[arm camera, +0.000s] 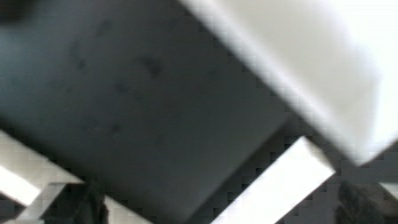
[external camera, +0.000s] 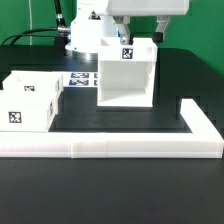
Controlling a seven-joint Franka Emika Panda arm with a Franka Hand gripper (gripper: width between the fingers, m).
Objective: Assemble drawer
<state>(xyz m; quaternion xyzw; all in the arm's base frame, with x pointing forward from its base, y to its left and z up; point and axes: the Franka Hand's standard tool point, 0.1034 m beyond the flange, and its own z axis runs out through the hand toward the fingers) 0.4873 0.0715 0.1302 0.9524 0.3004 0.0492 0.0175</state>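
The drawer's large white housing (external camera: pixel 125 78) stands upright in the middle of the black table, its open side toward the front and a square tag on its top edge. Two small white tagged drawer parts (external camera: pixel 30 100) sit close together at the exterior view's left. My gripper (external camera: pixel 141 33) hangs just above the housing's top, jaws spread wide. The wrist view is blurred: a white housing wall (arm camera: pixel 285 60) and a white strip (arm camera: pixel 276 185) run between my dark fingers (arm camera: pixel 63 205), over the dark table. I cannot tell if the fingers touch the housing.
A long low white border wall (external camera: pixel 110 148) runs along the front and turns back at the exterior view's right. The marker board (external camera: pixel 80 77) lies flat behind the small parts. The robot base (external camera: pixel 85 35) and cables stand at the back.
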